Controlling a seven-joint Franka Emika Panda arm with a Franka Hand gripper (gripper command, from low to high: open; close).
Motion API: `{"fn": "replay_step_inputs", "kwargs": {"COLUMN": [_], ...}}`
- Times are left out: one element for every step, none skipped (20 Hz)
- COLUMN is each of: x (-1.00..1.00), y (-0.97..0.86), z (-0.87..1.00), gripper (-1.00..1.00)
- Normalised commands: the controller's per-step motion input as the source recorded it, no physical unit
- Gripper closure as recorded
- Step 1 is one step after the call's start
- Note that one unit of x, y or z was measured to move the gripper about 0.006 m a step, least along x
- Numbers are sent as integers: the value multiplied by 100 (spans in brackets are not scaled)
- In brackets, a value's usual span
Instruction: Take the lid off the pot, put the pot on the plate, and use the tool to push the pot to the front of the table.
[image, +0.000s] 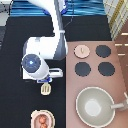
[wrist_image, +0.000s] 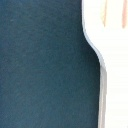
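The gripper (image: 44, 80) holds the tool (image: 46, 89), its slotted head poking out toward the exterior view's bottom. Further that way sits the pot (image: 42, 120) on the plate (image: 33, 116). The lid (image: 82, 51) rests off on the stove.

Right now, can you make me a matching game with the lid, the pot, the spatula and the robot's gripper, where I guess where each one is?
Things:
1. lid
2. pot
3. tool
4. gripper

Places:
A. sitting on the plate, at the exterior view's bottom
B. held above the black table, its slotted head showing below the gripper
C. on the reddish-brown stove counter, beside the black burners
D. around the spatula's handle

Pairs: 1-C, 2-A, 3-B, 4-D
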Motion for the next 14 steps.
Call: {"fn": "replay_step_inputs", "kwargs": {"x": [-100,-100,-100,-92,-49,-27,-9,0,5,10,11,14,0,0], "y": [15,6,0,-3,-18,-13,-1,0,0,2,0,0,-19,-18], "z": [65,63,67,76,99,100,100,100,100,100,100,100,71,27], "gripper": [-100,-100,-100,-100,-100,-100,-100,-100,-100,-100,-100,-100,-100,-100]}}
